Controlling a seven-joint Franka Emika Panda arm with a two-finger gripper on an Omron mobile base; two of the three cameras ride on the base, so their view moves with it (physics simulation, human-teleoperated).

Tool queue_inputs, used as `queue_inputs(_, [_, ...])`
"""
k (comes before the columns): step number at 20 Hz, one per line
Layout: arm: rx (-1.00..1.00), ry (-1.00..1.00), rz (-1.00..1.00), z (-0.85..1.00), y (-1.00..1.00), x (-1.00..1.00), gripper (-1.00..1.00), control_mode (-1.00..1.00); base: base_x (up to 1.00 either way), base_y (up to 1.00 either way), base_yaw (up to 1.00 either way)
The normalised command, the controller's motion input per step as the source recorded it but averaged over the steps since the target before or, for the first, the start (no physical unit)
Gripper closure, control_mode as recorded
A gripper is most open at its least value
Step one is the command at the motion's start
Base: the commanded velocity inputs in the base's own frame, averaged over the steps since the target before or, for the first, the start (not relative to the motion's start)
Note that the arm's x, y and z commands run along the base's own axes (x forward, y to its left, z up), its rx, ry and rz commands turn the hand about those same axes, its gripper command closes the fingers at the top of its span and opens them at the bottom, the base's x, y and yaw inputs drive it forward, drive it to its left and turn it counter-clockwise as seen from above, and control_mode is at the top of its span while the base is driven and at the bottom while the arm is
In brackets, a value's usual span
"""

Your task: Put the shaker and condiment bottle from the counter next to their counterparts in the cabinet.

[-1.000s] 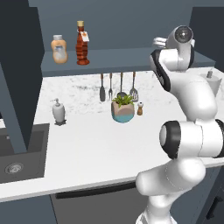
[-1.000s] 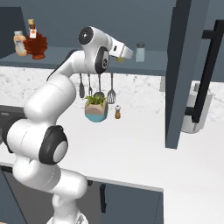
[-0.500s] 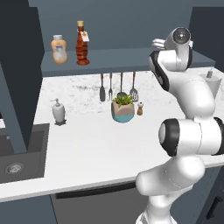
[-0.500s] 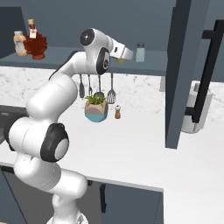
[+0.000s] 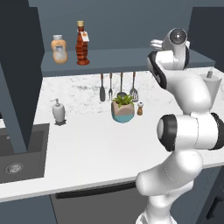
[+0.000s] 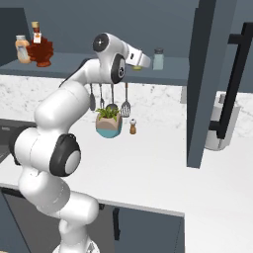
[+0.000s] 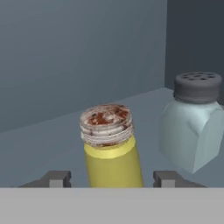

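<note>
since a second ago my arm has barely shifted; my gripper [image 7: 111, 179] stands wide around the shaker [image 7: 111, 146], upright mid-frame, its pale counterpart [image 7: 192, 120] just right.

The white arm rises from its base in a tall bend, elbow joint low and dark-ringed, upper links sweeping up to a wrist held at shelf height. From the wrist the hand reaches out roughly level. The end effector [image 7: 112, 179] has its two dark fingertips [image 7: 55, 178] spread apart, one at each side, with clear gaps inside them; the fingers press on nothing.
</note>
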Motion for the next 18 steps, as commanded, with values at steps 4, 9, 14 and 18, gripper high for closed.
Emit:
queue_inputs(4, [0.0, 0.0, 0.0, -0.16, 0.0, 0.18, -1.0, -1.0, 0.0, 0.0, 0.0])
queue_inputs(9, [0.0, 0.0, 0.0, -0.1, 0.0, 0.11, -1.0, -1.0, 0.0, 0.0, 0.0])
queue_inputs(14, [0.0, 0.0, 0.0, -0.06, 0.0, 0.09, -1.0, -1.0, 0.0, 0.0, 0.0])
queue_inputs(18, [0.0, -0.09, 0.0, 0.13, 0.0, -0.35, -1.0, -1.0, 0.0, 0.0, 0.0])
